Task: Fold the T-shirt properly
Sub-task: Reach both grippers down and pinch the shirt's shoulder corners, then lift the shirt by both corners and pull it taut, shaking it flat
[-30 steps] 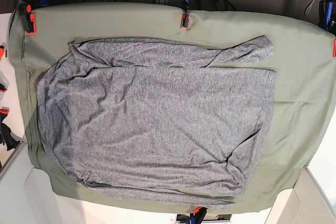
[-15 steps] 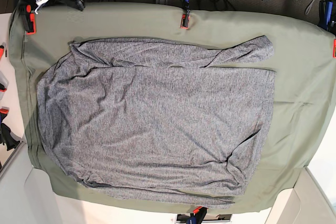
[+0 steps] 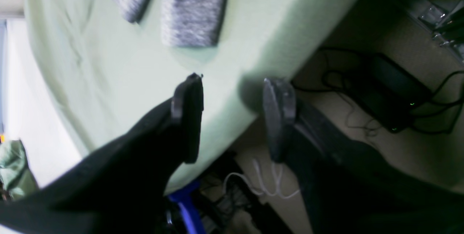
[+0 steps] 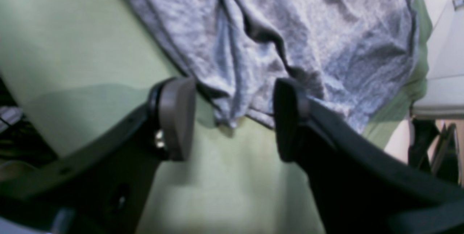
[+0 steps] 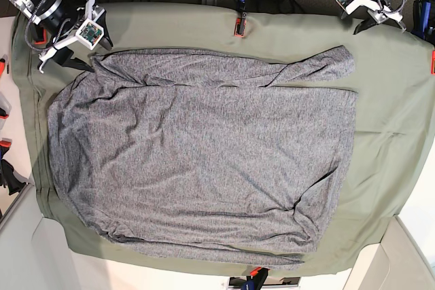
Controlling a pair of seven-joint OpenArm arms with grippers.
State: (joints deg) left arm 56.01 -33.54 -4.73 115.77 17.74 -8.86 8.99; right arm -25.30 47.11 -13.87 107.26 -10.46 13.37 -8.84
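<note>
The grey heathered T-shirt (image 5: 204, 154) lies spread and wrinkled on the olive table cloth (image 5: 387, 134), one long sleeve folded across its far edge. My right gripper (image 5: 80, 56) hovers at the shirt's far left corner. In the right wrist view the right gripper (image 4: 232, 118) is open, with the bunched corner of the T-shirt (image 4: 308, 27) just beyond its fingers. My left gripper (image 5: 378, 24) is at the far right table edge. In the left wrist view the left gripper (image 3: 233, 118) is open and empty, short of the sleeve cuff (image 3: 192, 12).
Red and blue clamps (image 5: 238, 25) (image 5: 39, 32) pin the cloth along the far edge. Cables and a power brick (image 3: 384, 81) lie on the floor beyond the table. White seat edges show at the near corners (image 5: 414, 256).
Both arms have come in from the far edge, the right one down to the shirt's left corner. Both grippers have opened. The shirt has not moved.
</note>
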